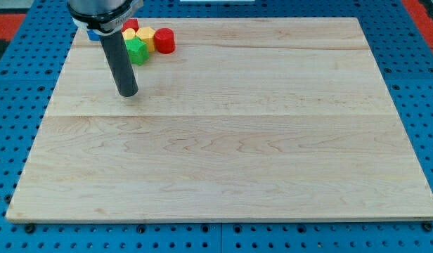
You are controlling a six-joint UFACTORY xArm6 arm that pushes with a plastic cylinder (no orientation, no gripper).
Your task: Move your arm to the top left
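Surface: a pale wooden table (pixel 223 140), made of long planks with the grain running left to right, is filling most of the view. It is lying on a blue pegboard base (pixel 13 63) dotted with regular holes. A red patch is showing at the view's top left corner and another at the top right corner. Nothing else of the room is showing.

Arm: the dark rod is coming down from the view's top left, with a blue block on the table behind it near its upper end. My tip (pixel 128 93) is sitting on the table in the upper left part of the board, near the left edge but short of the top left corner itself. This arm is carrying no gripper, so there is nothing to report as open or closed; the rod is holding nothing.

Blocks: a small cluster is sitting near the table's top edge, just up and to the right of my tip. The green block (pixel 138 50) is lying closest, right beside the rod's shaft. The yellow block (pixel 145 38) is touching it from above. The red cylinder (pixel 165 41) is standing at the cluster's right end. Another red block (pixel 131 26) is peeking out at the top, partly hidden by the rod. My tip is touching none of them.
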